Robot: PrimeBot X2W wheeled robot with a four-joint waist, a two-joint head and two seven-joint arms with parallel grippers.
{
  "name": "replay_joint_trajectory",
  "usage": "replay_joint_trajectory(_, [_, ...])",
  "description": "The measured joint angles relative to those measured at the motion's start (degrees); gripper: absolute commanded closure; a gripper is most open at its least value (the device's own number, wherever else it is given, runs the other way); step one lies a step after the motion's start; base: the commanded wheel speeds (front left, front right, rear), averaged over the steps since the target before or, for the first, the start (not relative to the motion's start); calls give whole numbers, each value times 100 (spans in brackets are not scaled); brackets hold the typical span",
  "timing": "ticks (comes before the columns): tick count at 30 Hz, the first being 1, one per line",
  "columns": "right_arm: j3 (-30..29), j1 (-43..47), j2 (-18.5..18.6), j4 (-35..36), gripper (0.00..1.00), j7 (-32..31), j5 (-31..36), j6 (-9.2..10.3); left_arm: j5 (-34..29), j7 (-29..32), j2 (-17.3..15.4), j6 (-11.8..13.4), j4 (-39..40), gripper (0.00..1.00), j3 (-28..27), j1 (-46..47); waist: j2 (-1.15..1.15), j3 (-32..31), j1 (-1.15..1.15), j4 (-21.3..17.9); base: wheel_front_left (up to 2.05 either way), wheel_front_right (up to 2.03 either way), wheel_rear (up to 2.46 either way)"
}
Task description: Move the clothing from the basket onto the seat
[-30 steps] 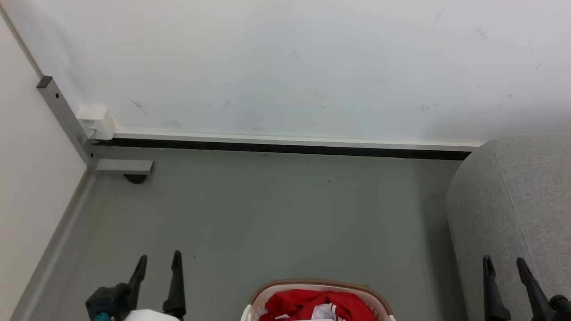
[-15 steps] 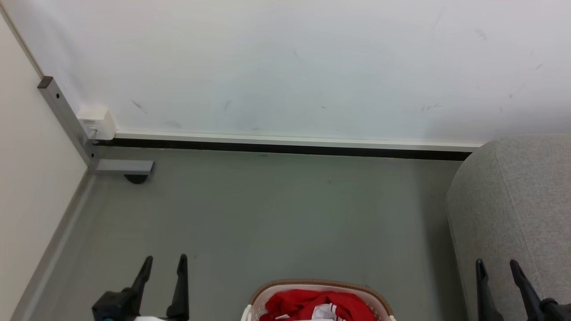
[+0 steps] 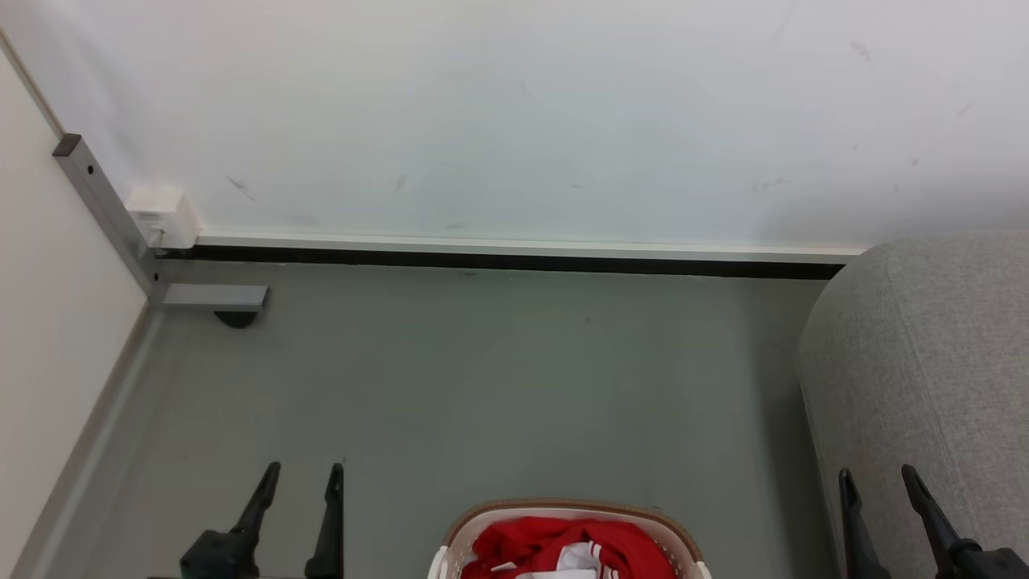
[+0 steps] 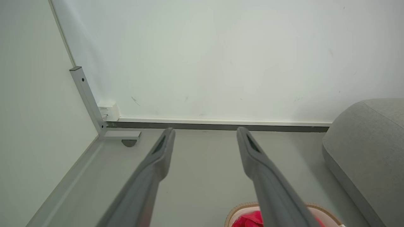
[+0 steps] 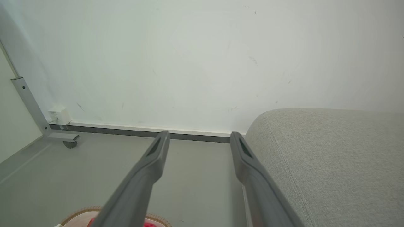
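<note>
The red clothing (image 3: 563,548) with white trim lies bunched in the cream basket (image 3: 482,524) with a brown rim, on the floor at the bottom centre of the head view. The basket rim (image 4: 240,208) and a bit of red clothing (image 4: 249,219) also peek in at the bottom of the left wrist view. The grey fabric seat (image 3: 924,354) stands to the right. My left gripper (image 3: 304,476) hangs open to the left of the basket, holding nothing. My right gripper (image 3: 876,479) is open and empty in front of the seat's side. Both wrist views show spread fingers (image 4: 161,148) (image 5: 157,148).
A white wall (image 3: 514,121) with a dark baseboard runs across the back. A grey metal post with a foot and castor (image 3: 217,299) stands in the left corner beside a pale panel (image 3: 48,322). Grey floor (image 3: 482,378) lies between the basket and the wall.
The head camera has shifted slightly, so the scene sits a little higher and further left. Both grippers have sunk lower in the view; the left edged right and the right edged left.
</note>
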State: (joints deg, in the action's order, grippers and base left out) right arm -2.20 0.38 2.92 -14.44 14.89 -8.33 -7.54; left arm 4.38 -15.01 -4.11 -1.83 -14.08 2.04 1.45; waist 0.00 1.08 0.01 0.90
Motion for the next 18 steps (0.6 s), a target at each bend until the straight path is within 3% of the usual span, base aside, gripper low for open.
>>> replay_joint_trajectory(10, [60,-161,3,176,0,26,-16,0,-147,-12,43,-126,-108,0,62,284,0,311,0,-293,0,0,0])
replay_joint_trajectory(18, [-9,-382,4,400,0,26,-31,0,-568,-12,9,-361,-982,0,786,1149,0,798,0,-610,0,0,0])
